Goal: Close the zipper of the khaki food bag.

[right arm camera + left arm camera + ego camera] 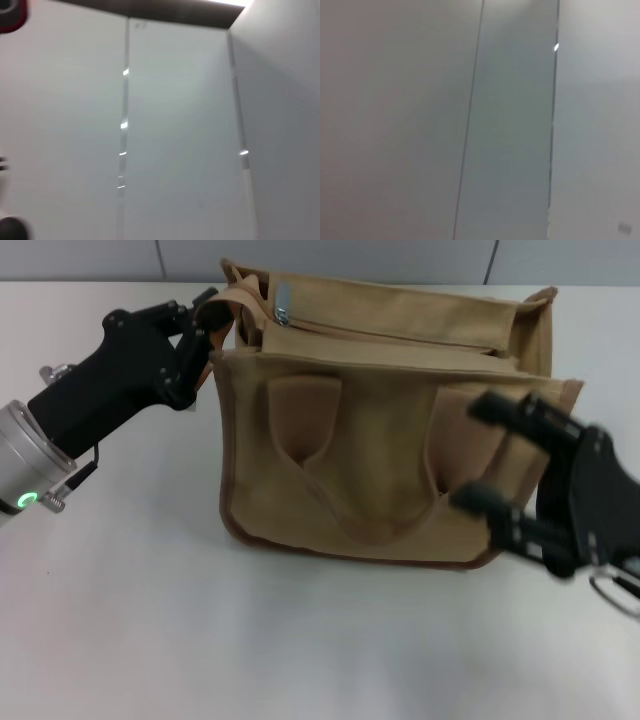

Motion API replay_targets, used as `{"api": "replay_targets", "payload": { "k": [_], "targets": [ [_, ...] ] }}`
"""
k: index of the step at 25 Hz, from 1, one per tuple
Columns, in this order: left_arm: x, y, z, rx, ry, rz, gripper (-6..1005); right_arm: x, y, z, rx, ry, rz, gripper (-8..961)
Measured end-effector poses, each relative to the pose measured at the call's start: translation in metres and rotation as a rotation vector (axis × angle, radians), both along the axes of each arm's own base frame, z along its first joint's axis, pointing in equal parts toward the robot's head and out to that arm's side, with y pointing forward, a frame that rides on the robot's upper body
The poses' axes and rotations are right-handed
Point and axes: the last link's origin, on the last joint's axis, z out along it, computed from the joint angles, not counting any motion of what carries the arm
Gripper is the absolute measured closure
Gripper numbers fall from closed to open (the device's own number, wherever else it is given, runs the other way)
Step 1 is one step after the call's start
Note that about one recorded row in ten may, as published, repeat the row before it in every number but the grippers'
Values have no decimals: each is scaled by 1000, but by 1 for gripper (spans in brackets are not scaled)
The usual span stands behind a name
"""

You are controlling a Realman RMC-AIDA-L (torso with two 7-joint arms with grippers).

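Note:
The khaki food bag (380,440) stands on the white table, front panel and one looped handle toward me. Its zipper (400,338) runs along the top panel, and the silver pull tab (282,302) sits at the bag's left end. My left gripper (208,325) is at the bag's upper left corner, shut on the tan strap there. My right gripper (487,453) is open in front of the bag's right side, its two fingers spread one above the other, holding nothing. Neither wrist view shows the bag.
The white table (150,620) stretches in front of and left of the bag. A grey panelled wall (330,258) rises right behind the bag. Both wrist views show mostly pale wall panels (510,125) (175,125).

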Motion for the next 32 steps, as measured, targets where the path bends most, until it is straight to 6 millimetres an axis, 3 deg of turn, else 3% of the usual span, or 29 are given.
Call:
{"api": "replay_targets", "payload": {
  "k": [8,17,23,32],
  "targets": [
    [22,5,-1,-20,-80,-79,979,-4,40,2,166,-6,-142,202],
    [24,5,-5,-34,-90,-73,979,-20,51,4,420,-75,-4,202],
    [23,6,-8,-45,-97,-52,979,-33,70,-5,672,-181,34,202],
    [27,9,-6,-79,-141,-41,979,-46,93,-18,743,-273,7,202]
  ]
}}
